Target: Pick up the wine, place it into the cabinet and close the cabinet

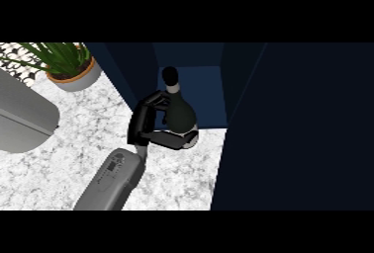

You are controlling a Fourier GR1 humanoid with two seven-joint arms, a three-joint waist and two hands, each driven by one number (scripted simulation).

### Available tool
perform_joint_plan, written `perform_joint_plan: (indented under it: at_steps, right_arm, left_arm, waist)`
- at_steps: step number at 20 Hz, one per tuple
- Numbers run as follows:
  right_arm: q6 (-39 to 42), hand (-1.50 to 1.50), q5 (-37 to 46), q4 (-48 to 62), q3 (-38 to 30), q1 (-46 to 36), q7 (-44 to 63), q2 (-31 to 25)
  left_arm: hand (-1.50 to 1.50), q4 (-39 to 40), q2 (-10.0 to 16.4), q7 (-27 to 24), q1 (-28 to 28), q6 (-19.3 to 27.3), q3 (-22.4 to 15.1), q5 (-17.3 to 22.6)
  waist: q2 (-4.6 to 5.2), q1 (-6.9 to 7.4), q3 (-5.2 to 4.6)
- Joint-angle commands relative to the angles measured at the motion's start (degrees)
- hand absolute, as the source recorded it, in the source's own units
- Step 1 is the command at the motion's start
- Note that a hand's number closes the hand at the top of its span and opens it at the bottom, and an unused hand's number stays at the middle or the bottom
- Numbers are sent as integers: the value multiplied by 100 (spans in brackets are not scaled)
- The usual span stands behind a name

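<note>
**Wine bottle held at the cabinet mouth**

Fingers (155, 98) of the left hand (140, 123) curl around the wine bottle (180, 111). The bottle sits at the mouth of the open cabinet (205, 84), neck toward the interior, at the edge of the marble counter (73, 148). The cabinet door (306, 123) stands at right.

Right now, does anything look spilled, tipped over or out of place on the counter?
Nothing stands out. The left hand holds the wine bottle at the open cabinet, nothing has spilled, and the potted plant stands upright on the counter.
</note>
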Motion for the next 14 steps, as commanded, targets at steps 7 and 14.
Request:
perform_joint_plan:
  at_steps: [7,14]
  right_arm:
    - [153,-150,-326,-1079,89,438,282,-79]
    - [235,-150,-433,-1208,-1,833,-131,-116]
  left_arm:
    - [150,1264,-7,-372,-1115,312,-234,911]
    - [150,2133,-7,-473,-1809,466,-211,1230]
  waist:
    - [17,-36,-5]
    - [15,-124,0]
